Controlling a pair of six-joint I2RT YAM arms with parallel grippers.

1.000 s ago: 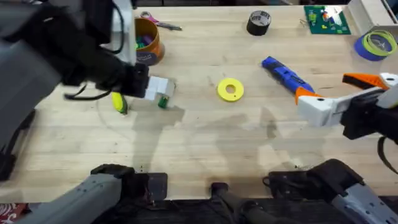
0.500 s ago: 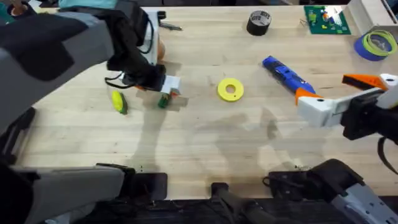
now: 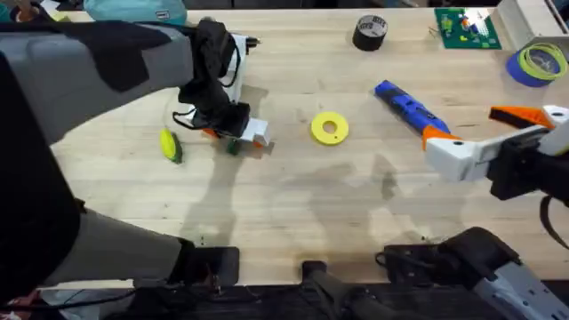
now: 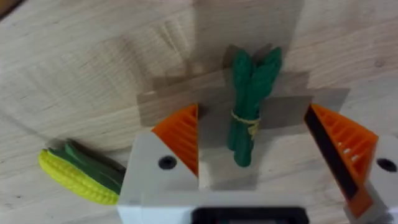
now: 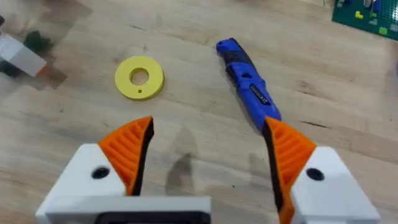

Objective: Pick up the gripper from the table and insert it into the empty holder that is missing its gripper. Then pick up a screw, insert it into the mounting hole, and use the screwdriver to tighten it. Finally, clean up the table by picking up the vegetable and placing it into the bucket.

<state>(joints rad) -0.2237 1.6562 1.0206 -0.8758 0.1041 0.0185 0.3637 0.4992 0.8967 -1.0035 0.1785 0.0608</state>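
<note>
Green vegetable, left pincer straddling

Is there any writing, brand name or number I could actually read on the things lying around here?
None can be read.
Blue screwdriver: a small dark label with pale marks, too blurred to read.
Black tape roll: a pale patch on top, too small to read.
Green circuit board: coloured markings, no legible text.

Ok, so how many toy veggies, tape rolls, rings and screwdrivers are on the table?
Toy veggies: 2, the green bunch and the corn
Tape rolls: 3, the black roll, the blue roll and the lime-green roll
Rings: 1, the yellow ring
Screwdrivers: 1, the blue screwdriver
Total: 7
</note>
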